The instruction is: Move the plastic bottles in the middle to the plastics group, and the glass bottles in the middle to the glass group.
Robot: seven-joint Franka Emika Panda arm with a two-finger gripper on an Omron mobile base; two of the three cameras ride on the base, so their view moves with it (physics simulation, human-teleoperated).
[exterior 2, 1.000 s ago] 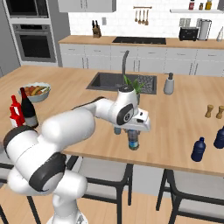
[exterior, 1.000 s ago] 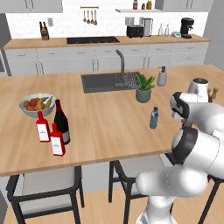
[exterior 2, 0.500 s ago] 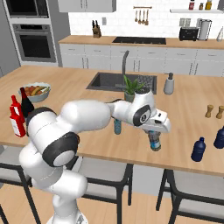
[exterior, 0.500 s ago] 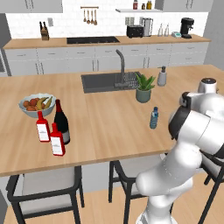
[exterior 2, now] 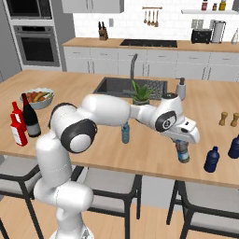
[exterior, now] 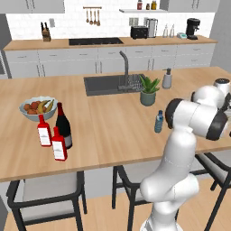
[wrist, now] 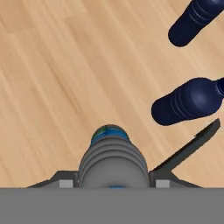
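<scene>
Carried across the tabletop (exterior 2: 154,161) over the last second, a plastic bottle (exterior 2: 182,151) has been brought from the front of the middle toward the right end, and is now held upright just above the wood, near the dark-blue bottles (exterior 2: 211,159). It is clamped between the pincer's (exterior 2: 182,150) two fingers, which are closed about halfway on its ribbed body; in the hand view the bottle (wrist: 112,162) is seen between the pincer (wrist: 112,181) tips, with two dark-blue bottles (wrist: 188,103) lying at about one and two o'clock from it. Whether its base is touching the wood cannot be told. The sorting step is judged to be close to its release: the bottle appears to be almost at the plastics group, and only lowering and letting go are left.

A second plastic bottle (exterior: 159,121) is still standing in the middle, in front of the plant (exterior: 148,90), so more sorting is judged to be left. The two red bottles (exterior: 59,143) are stood with the wine bottle (exterior: 63,125) at the left end, close by the fruit bowl (exterior: 37,108). The nearest dark-blue bottle is the main thing in the way: it could be knocked if the held bottle is set down too far toward two o'clock. Two small shakers (exterior 2: 228,118) stand well behind the group.
</scene>
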